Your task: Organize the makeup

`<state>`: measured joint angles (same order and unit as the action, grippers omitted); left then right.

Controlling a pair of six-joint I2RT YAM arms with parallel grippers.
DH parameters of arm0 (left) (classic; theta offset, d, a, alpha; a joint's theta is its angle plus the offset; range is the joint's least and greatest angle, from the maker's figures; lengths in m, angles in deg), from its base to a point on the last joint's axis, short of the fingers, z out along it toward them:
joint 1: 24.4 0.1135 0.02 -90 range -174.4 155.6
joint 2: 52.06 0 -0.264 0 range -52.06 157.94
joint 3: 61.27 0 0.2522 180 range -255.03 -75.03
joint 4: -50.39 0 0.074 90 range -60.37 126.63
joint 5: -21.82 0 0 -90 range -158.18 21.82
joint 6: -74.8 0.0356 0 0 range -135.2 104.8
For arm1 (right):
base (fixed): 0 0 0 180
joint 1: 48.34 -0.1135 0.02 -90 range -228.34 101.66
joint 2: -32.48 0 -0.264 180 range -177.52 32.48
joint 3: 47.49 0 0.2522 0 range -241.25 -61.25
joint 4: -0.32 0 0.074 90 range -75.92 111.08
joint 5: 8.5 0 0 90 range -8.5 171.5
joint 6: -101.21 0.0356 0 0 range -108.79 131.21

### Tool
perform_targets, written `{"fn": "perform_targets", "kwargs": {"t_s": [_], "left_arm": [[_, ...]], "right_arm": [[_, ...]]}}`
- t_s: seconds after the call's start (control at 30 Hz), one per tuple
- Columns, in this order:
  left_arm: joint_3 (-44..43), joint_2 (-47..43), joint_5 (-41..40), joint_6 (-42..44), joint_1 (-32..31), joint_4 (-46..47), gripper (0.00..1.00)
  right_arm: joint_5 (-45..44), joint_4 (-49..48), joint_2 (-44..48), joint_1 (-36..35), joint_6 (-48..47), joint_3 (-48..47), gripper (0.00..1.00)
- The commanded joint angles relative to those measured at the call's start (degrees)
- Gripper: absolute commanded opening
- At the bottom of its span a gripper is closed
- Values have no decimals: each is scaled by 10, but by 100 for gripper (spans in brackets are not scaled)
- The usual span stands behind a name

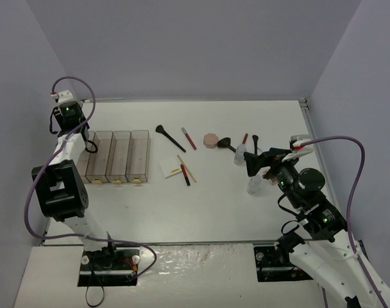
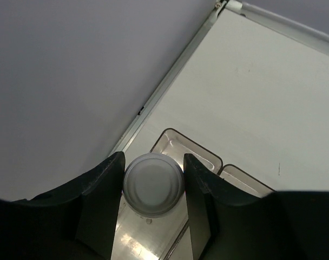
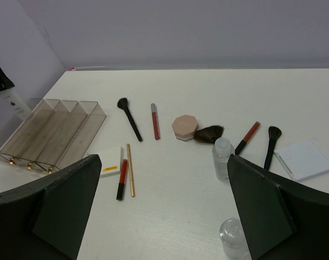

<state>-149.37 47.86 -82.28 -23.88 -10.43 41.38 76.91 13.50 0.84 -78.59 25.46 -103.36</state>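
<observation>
A white table (image 1: pixel 214 205) between pale grey walls (image 1: pixel 182 45); the left wrist view shows the round-capped white bottle (image 2: pixel 153 185) clamped in the left gripper (image 2: pixel 153 160), at lower centre above the end bin (image 2: pixel 178 142); from above, the left arm (image 1: pixel 67 186) hides it. The right gripper (image 3: pixel 163 160) gapes wide, holding nothing, above a clear bottle (image 3: pixel 223 158); a second bottle (image 3: pixel 233 238) is cut off at the bottom edge. The right wrist view alone shows the white pad (image 3: pixel 304 160) at far right; pink compact (image 3: pixel 184 127), brushes (image 3: pixel 129 116) and pencils (image 3: pixel 130 176) lie mid-table.
</observation>
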Motion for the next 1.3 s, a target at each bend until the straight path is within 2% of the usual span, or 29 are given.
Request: {"fn": "perform_targets", "kwargs": {"t_s": [0.0,0.23,0.33,0.37,0.4,0.6,0.67,0.8,0.83,1.1,1.27], "left_arm": [[-26,-13,34,-22,20,117,0],[2,11,69,-48,34,150,3],[27,10,69,-59,33,169,21],[35,11,67,-62,33,171,33],[42,12,67,-64,33,172,40],[47,19,88,-65,33,169,49],[41,16,88,-64,33,161,57],[20,-17,83,-50,33,124,93],[16,-31,80,-47,33,112,97],[-22,-179,61,-55,3,-15,97],[-24,-292,69,-79,-77,-124,97]], "right_arm": [[-16,-27,-13,-8,-11,-28,100],[-26,-26,-21,-12,-15,-29,100],[-29,-26,-28,-12,-15,-28,100],[-29,-25,-29,-12,-15,-27,100],[-30,-25,-29,-12,-15,-27,100],[-36,-22,-24,-12,-15,-27,100],[-37,-20,-24,-13,-14,-29,100],[-47,-17,-27,-13,-12,-28,100],[-49,-16,-30,-13,-11,-28,100],[-188,68,-78,-13,52,-42,100],[-204,102,-122,-12,130,-38,100]]}}
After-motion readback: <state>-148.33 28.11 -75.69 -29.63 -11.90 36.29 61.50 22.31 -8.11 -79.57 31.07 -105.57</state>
